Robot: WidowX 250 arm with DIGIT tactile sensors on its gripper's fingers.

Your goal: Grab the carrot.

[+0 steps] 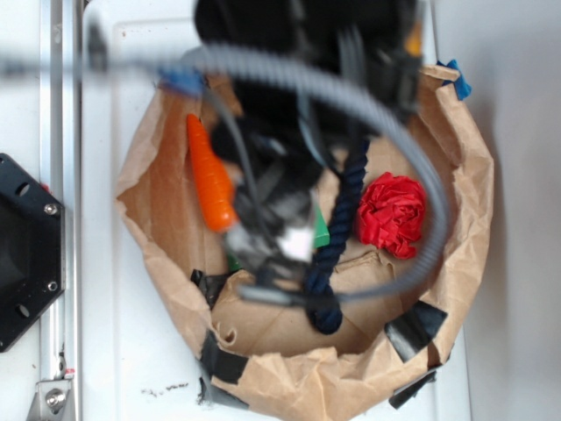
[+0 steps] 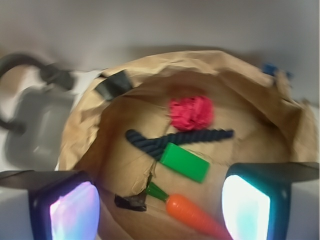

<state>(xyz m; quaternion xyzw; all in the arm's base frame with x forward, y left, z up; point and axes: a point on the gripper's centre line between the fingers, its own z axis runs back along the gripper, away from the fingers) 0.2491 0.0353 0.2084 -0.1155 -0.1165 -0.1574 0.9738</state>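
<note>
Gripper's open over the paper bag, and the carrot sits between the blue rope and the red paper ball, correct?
Not quite. The wrist view shows the green block between the rope and the carrot; the red paper ball lies beyond the rope. The gripper is open.

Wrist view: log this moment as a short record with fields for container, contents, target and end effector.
container: brown paper bag, rolled down into an open nest
contents: toy carrot, green block, dark blue rope, red crumpled paper ball
target: toy carrot, lying flat, green stem toward the block, free of any grasp
neighbours: rope lies between block and paper ball
end effector: end effector open, fingers apart above the carrot
blur: both views soft; fine contact unclear
</note>
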